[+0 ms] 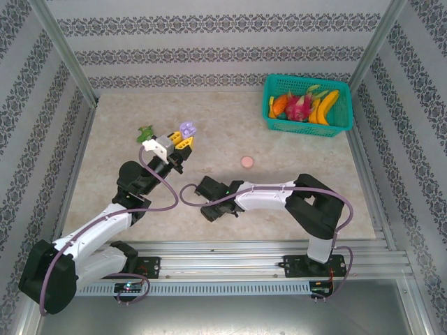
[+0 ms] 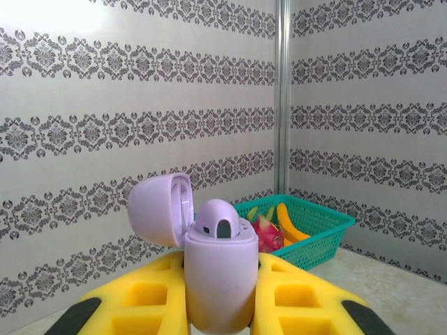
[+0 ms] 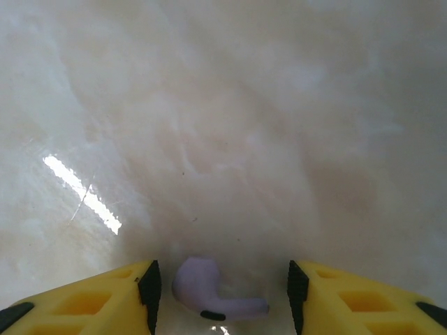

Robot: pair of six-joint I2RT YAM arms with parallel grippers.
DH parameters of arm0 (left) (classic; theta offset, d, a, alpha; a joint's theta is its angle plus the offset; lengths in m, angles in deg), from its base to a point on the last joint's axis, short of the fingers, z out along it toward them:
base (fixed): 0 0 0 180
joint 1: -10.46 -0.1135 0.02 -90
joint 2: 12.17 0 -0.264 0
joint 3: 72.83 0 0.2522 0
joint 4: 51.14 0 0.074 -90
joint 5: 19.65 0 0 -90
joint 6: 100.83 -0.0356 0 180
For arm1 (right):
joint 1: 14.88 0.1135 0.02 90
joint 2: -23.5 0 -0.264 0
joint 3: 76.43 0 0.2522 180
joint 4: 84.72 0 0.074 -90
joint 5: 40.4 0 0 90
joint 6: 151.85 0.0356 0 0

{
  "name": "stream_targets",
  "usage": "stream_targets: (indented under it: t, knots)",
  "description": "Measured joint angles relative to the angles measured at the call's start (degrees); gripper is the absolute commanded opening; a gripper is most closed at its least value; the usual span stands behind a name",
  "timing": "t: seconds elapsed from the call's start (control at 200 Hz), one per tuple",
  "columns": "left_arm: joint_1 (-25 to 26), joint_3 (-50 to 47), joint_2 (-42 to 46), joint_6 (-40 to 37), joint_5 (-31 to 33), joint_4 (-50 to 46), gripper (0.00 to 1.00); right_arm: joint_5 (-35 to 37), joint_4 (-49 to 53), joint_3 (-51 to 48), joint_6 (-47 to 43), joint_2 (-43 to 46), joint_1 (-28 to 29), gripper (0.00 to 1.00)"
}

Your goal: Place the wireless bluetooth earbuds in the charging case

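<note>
Purple earbud (image 3: pixel 209 292) lies flat on the tabletop (image 3: pixel 223 105), squarely between the fingers of the right gripper (image 3: pixel 223 287). That gripper is about half open, straddling the bud and not touching it as far as I can see, so it looks staged for a pinch. Left gripper (image 2: pixel 220 303) is clamped on the purple charging case (image 2: pixel 218 279), holding it upright in the air. The lid (image 2: pixel 160 209) is flipped back, presumably so the sockets face up for loading.

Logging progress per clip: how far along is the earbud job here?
Done: the purple case is lifted in the shut left pincer, lid open, with what looks like a first earbud seated. In hand: the right pincer stands open around a purple earbud lying on the table, not yet gripped. Left: grip it, carry it over and seat it. A pink round object on the table looks untouched.
</note>
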Motion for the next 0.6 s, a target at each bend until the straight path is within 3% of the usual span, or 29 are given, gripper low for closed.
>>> stream_targets:
  t: [0.6]
  knots:
    - [-0.4,0.0,0.0,0.0,0.0,-0.1,0.00,4.4,3.2,2.7,5.3,-1.7,0.1,0.14]
